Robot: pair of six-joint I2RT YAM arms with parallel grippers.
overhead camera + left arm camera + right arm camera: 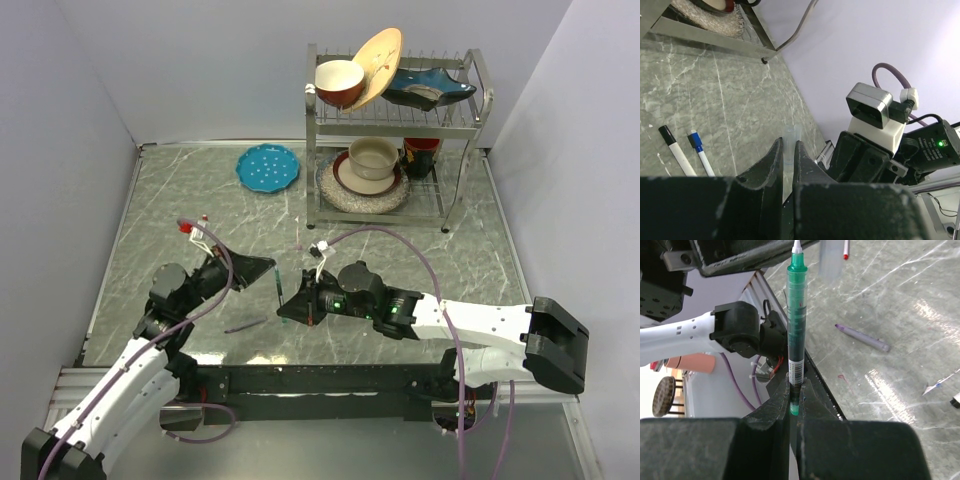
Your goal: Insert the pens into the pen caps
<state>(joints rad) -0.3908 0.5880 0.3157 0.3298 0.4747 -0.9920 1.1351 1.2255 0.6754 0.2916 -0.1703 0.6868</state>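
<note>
pen: green | table: grey marbled | plate: teal dotted

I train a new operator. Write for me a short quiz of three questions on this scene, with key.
1. True or false: the right tool is shut on the green pen.
2. What colour is the end of the pen lying beside the blue-ended pen?
3. The right tool grips the pen: A) near its back end; B) at its tip; C) not at all.
Key: 1 true; 2 black; 3 A.
</note>
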